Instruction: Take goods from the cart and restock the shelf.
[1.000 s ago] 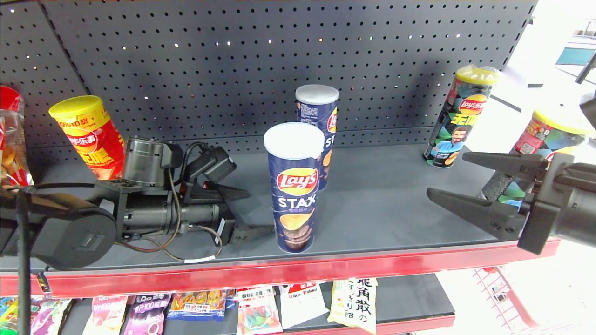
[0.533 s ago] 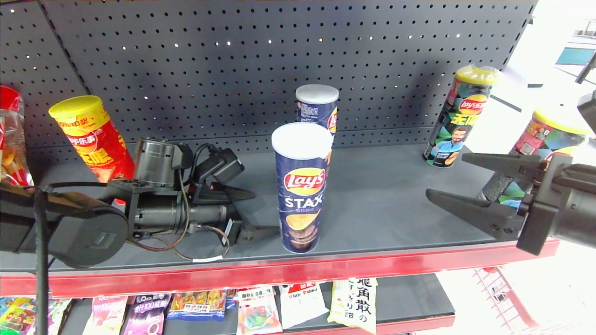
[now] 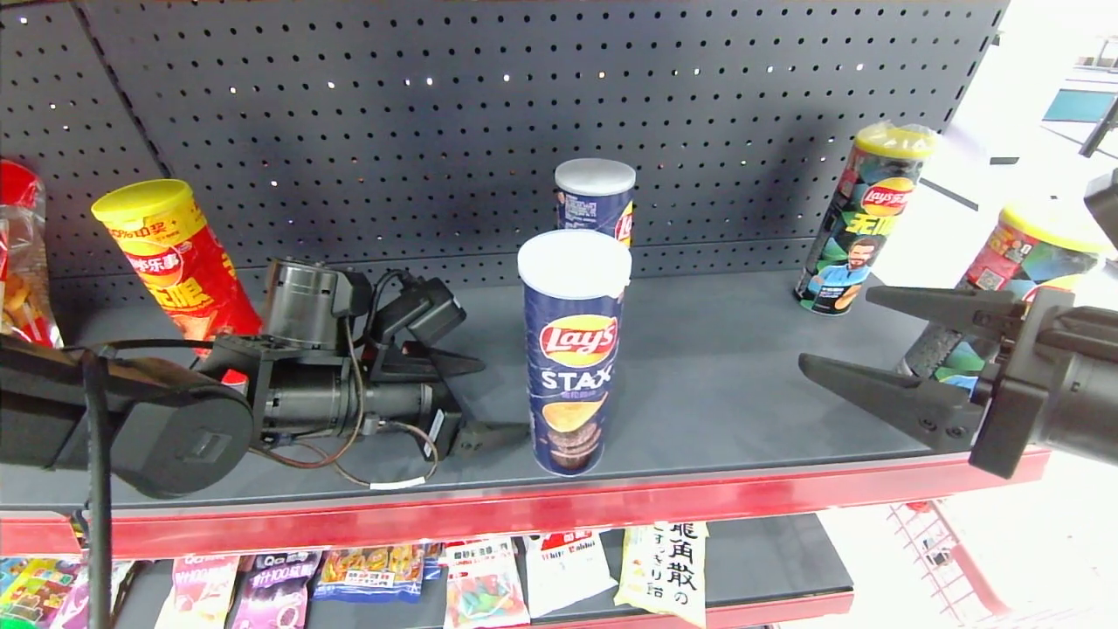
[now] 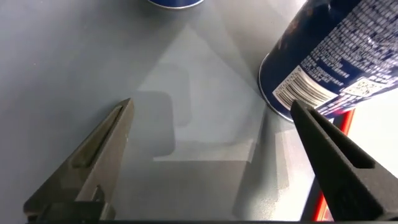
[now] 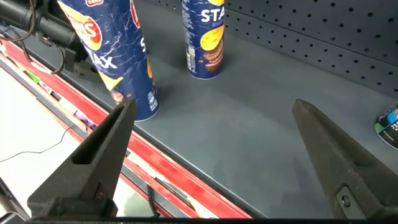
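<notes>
A blue chip can (image 3: 572, 349) stands upright near the red front edge of the shelf (image 3: 716, 384). A second blue can (image 3: 594, 196) stands behind it by the pegboard. My left gripper (image 3: 505, 397) lies low on the shelf just left of the front can, open and holding nothing. Its nearer fingertip (image 3: 520, 428) is at the can's lower side. In the left wrist view the gripper (image 4: 211, 104) is open over bare shelf with the can (image 4: 323, 62) beside one finger. My right gripper (image 3: 836, 328) hangs open and empty at the shelf's right end, and in its own view (image 5: 214, 106) it faces both cans (image 5: 115, 50).
A red can with a yellow lid (image 3: 170, 253) leans at the back left. A dark can with a yellow lid (image 3: 860, 218) stands at the back right, and another one (image 3: 1022, 262) shows at the shelf's end. Snack packs (image 3: 472, 577) lie on the lower shelf. A red wire cart (image 3: 943, 559) is at lower right.
My left arm has moved to the right along the shelf, and the front blue can has slid a little to the right with it. The right arm has stayed still.
</notes>
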Available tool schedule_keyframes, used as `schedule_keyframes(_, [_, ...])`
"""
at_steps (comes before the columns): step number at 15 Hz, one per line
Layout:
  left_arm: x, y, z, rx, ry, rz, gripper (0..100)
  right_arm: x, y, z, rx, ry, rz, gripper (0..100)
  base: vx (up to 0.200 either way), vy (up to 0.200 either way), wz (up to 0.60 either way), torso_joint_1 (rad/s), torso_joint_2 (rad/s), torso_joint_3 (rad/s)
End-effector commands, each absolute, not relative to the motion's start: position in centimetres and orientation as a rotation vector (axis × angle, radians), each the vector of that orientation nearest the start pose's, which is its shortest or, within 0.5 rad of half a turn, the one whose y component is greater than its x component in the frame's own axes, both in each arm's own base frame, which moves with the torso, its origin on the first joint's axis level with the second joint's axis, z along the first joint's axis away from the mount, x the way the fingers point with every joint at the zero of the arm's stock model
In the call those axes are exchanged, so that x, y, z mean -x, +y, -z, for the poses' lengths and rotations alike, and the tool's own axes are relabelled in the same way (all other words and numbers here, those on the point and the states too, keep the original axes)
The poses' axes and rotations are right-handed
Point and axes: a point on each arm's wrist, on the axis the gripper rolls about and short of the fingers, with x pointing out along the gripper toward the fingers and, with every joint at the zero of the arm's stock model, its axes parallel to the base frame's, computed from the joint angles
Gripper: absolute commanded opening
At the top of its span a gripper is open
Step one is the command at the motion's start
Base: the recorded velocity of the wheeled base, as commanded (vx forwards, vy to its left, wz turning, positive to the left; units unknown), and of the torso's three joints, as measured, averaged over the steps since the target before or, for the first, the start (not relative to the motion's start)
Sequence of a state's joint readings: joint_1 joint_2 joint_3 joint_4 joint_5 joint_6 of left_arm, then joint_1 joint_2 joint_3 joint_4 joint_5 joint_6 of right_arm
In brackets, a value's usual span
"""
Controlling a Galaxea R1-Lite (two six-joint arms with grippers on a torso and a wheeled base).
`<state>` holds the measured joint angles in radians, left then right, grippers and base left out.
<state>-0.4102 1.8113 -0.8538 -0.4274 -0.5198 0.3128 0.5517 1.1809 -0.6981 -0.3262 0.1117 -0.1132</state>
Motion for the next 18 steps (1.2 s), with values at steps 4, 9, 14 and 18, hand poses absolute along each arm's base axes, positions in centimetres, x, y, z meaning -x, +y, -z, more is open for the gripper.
schedule_keyframes(4, [-28.8, -14.2, -13.9, -0.254, 0.410, 0.998, 100, -15.0, 9.6, -24.6, 0.145, 0.122, -0.673, 100, 0.000, 0.000, 0.00, 0.000, 0.00, 0.000])
schedule_keyframes(9, [-27.5, -11.1, -15.7, -0.253, 0.379, 0.874, 100, -15.4, 9.1, -24.0, 0.148, 0.151, -0.637, 100, 0.000, 0.000, 0.00, 0.000, 0.00, 0.000])
schedule_keyframes(14, [-20.0, -7.6, -18.2, -0.295, 0.319, 0.665, 100, -13.8, 8.4, -22.5, 0.194, 0.259, -0.579, 100, 0.000, 0.000, 0.00, 0.000, 0.00, 0.000])
schedule_keyframes(18, [-16.1, -5.6, -20.5, -0.257, 0.215, 0.416, 100, -11.2, 6.4, -21.1, 0.201, 0.246, -0.481, 100, 0.000, 0.000, 0.00, 0.000, 0.00, 0.000])
